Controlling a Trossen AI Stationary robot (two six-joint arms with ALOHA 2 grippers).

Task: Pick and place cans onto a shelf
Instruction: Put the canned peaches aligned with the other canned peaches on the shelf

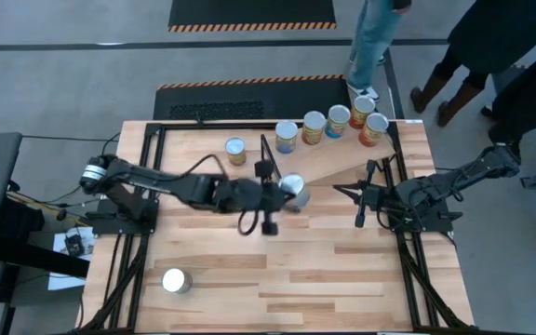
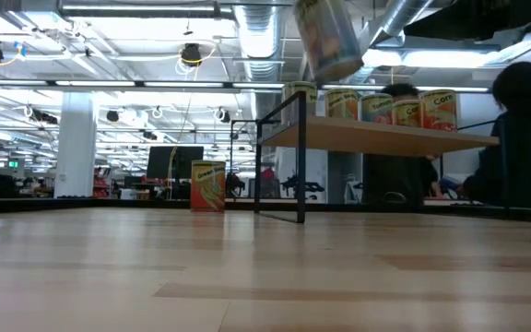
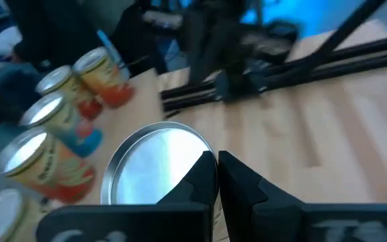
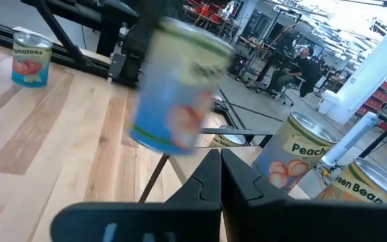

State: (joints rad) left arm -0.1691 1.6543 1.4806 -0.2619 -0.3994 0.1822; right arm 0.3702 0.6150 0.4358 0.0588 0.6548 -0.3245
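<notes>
A can (image 1: 292,187) with a silver lid (image 3: 154,171) is in the air by my left gripper (image 1: 282,193), over the table near the shelf's left end. The low view (image 2: 328,39) and the right wrist view (image 4: 179,87) show it tilted and high above the table. My left gripper's fingers (image 3: 217,176) stand shut together, with the can's rim pinched between them. The shelf (image 1: 342,167) is a tilted light-wood board with a black frame (image 2: 300,157). Several cans (image 1: 314,127) stand on it. My right gripper (image 1: 340,191) is shut and empty in front of the shelf. My left gripper has its shut fingers on the can's lid edge (image 3: 197,161). One finger overlaps that edge in the wrist view. No finger shows on the can's sides in the low view.
One can (image 1: 235,149) stands on the table left of the shelf and also shows in the low view (image 2: 208,185). Another can (image 1: 176,280) stands near the table's near left corner. People stand beyond the far right corner (image 1: 372,46).
</notes>
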